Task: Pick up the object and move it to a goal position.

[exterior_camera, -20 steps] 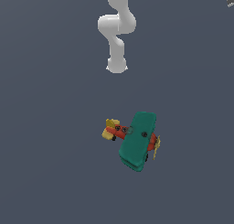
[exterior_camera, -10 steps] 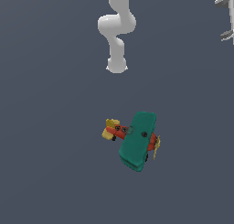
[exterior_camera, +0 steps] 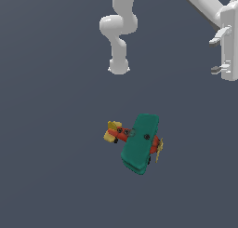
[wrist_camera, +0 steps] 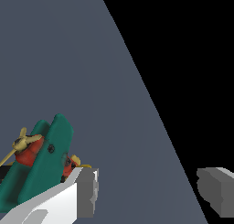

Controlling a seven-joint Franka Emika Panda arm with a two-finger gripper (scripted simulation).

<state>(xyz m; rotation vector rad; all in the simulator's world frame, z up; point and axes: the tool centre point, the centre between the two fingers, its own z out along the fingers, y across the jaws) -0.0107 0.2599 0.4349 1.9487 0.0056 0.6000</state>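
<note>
Gripper: the gripper [exterior_camera: 216,53] is at the upper edge of the exterior view's right, high over the floor; its two grey fingers [exterior_camera: 219,35] stand wide apart and nothing is between them.
Gripper in the wrist view: one finger pad [wrist_camera: 87,191] and the other pad [wrist_camera: 218,190] are far from each other, with bare floor in the gap.
Toy biplane: the toy biplane [exterior_camera: 138,143] lies on the dark grey floor [exterior_camera: 51,166], a little below the middle of the exterior view, well apart from the gripper.
Parts of the plane: the broad teal wings [exterior_camera: 141,139] are on top, the red-orange body [exterior_camera: 122,135] runs under them, the yellow tail [exterior_camera: 111,131] points to the exterior view's left, the yellow propeller [exterior_camera: 159,150] to the right.
Arm base: the white arm base [exterior_camera: 118,66] stands on the floor above the plane in the exterior view.
</note>
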